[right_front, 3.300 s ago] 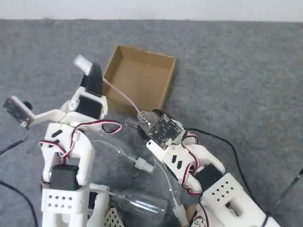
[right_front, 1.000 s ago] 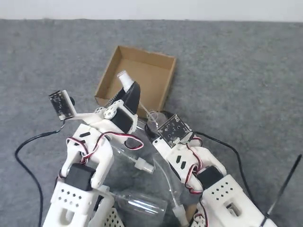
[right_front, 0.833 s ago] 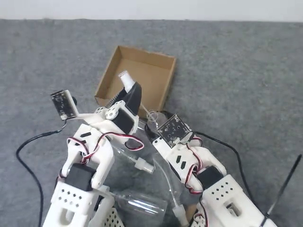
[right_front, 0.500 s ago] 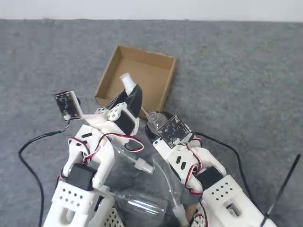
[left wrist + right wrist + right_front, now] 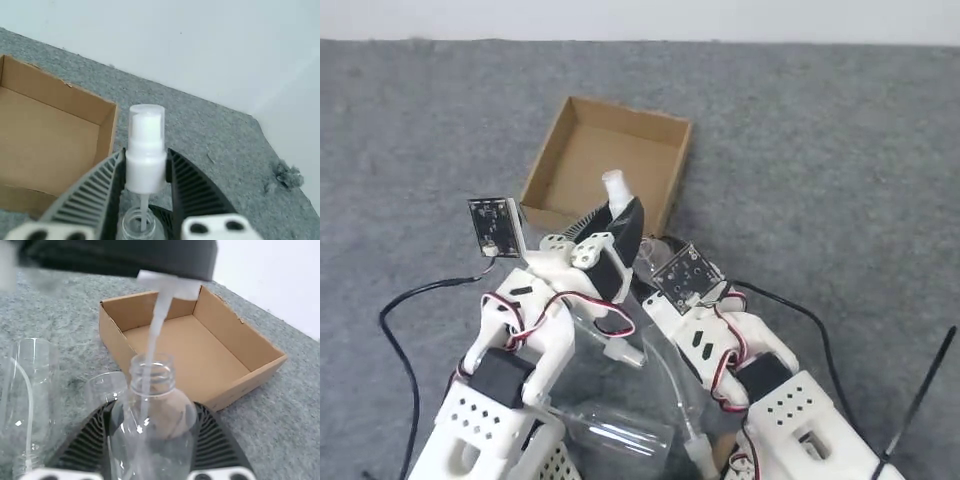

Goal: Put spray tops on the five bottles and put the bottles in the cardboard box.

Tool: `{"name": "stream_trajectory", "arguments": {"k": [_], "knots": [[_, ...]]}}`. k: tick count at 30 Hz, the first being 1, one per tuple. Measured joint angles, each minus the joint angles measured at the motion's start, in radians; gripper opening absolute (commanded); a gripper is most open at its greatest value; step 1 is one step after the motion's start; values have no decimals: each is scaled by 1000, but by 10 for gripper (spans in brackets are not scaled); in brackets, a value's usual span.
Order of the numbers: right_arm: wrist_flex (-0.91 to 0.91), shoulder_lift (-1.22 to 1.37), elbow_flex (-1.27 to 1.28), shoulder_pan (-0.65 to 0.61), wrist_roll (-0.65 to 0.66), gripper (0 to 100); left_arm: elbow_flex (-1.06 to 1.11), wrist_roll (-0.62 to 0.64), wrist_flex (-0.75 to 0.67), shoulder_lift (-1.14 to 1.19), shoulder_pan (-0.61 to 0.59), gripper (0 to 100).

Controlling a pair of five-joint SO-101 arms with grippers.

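Left tool (image 5: 145,167) is clamped on the collar of a white spray top (image 5: 146,142), nozzle up, dip tube (image 5: 153,340) hanging down. Right tool (image 5: 152,437) is closed around a clear bottle (image 5: 152,412) and holds it upright on the worktop (image 5: 820,150), just beside the near wall of the cardboard box (image 5: 610,150). The tube is already threaded through the bottle's neck, but the collar sits well above the rim, so the top is not seated.

Risks, as I judge them:
- The collar could come down off-centre. The tube enters at a slant, so the collar may land on the rim edge and jam or cock sideways.
- The tube could bend or kink against the inner wall if the left arm drops without straightening first.
- The bottle could slip. It is smooth clear plastic, and downward push may slide or tilt it in the right tool's grip.
- The top could twist between the left tool's ribbed fingers (image 5: 95,190) under pressing load.
- Loose clear bottles (image 5: 30,375) lie close by on the worktop, and an arm swing could knock or roll them.
- The box wall is close and could be bumped.
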Motion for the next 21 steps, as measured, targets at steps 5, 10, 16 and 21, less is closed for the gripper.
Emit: {"name": "stream_trajectory", "arguments": {"k": [5,10,16,21], "knots": [[0,0,0,0,0,7,0,3,28,0,2,185],[0,0,0,0,0,7,0,2,52,0,2,266],[0,0,0,0,0,7,-5,2,110,0,2,302],[0,0,0,0,0,7,-98,2,278,0,2,317]]}}
